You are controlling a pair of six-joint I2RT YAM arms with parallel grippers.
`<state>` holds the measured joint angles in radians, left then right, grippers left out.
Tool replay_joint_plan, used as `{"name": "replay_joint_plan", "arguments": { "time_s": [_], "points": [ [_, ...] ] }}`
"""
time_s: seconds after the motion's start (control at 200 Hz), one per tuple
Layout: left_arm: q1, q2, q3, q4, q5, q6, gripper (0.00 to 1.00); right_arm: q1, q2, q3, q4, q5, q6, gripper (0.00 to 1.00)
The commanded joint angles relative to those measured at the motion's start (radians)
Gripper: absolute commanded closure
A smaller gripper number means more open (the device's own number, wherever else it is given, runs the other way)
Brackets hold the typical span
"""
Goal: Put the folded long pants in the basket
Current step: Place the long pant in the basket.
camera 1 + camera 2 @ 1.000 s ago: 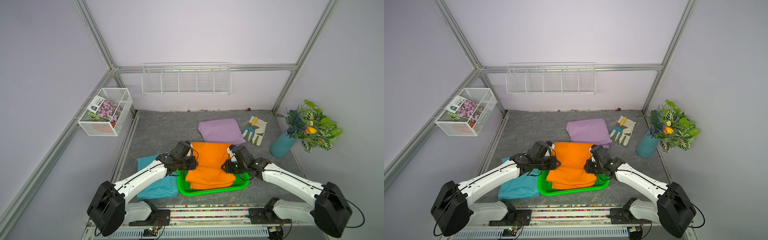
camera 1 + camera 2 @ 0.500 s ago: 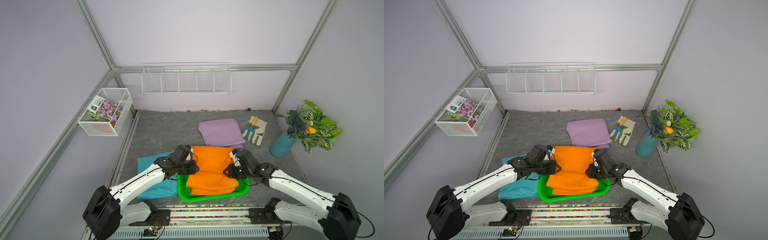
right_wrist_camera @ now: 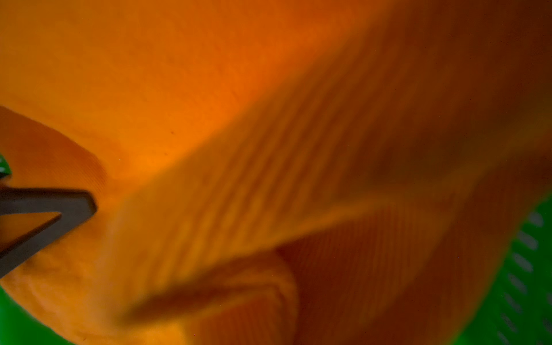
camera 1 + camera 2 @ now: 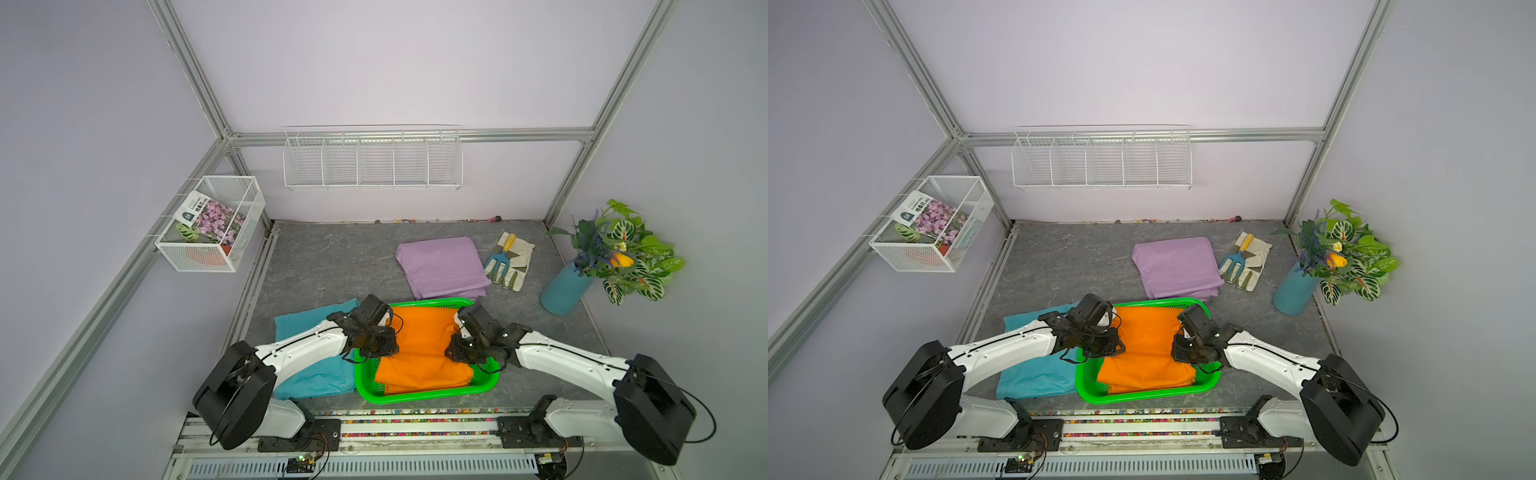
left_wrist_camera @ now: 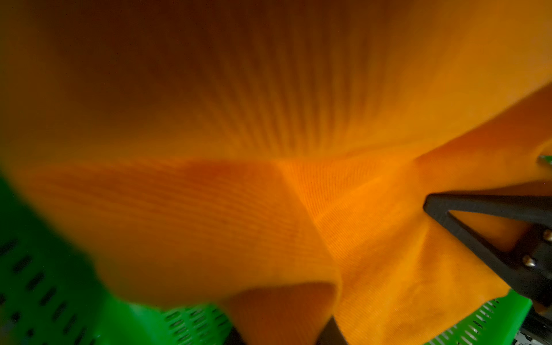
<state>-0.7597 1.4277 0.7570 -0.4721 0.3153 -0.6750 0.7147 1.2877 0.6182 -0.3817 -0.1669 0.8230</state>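
Observation:
The orange folded long pants (image 4: pixel 419 353) (image 4: pixel 1144 353) lie in the green basket (image 4: pixel 415 400) (image 4: pixel 1142 400) near the table's front. My left gripper (image 4: pixel 384 352) (image 4: pixel 1113 348) is shut on their left edge, and orange cloth (image 5: pixel 298 149) fills the space between its jaws. On the right edge my right gripper (image 4: pixel 454 353) (image 4: pixel 1177 351) is shut; its wrist view is filled with orange cloth (image 3: pixel 209 89), with one jaw showing at the left edge. Lilac pants (image 4: pixel 442 266) lie behind the basket. Teal pants (image 4: pixel 309 374) lie to its left, under my left arm.
Cream gloves with a small blue fork (image 4: pixel 509 262) lie at the back right. A teal vase of plants (image 4: pixel 567 291) stands by the right wall. White wire baskets hang on the back wall (image 4: pixel 372 160) and the left wall (image 4: pixel 212 224).
Both grippers moved toward the table's front and down with the orange pants. The pants, which overhung the basket's far rim, now lie inside the basket.

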Motion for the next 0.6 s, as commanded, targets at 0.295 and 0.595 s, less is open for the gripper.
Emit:
{"name": "replay_joint_plan", "arguments": {
  "time_s": [0.295,0.595],
  "points": [
    [0.014,-0.091,0.109,-0.235,-0.241,0.058,0.30,-0.007,-0.061,0.055,-0.249,0.232,-0.059,0.49],
    [0.014,-0.201,0.282,-0.227,-0.307,0.116,0.15,-0.008,-0.211,0.187,-0.341,0.334,-0.100,0.14]
  ]
}}
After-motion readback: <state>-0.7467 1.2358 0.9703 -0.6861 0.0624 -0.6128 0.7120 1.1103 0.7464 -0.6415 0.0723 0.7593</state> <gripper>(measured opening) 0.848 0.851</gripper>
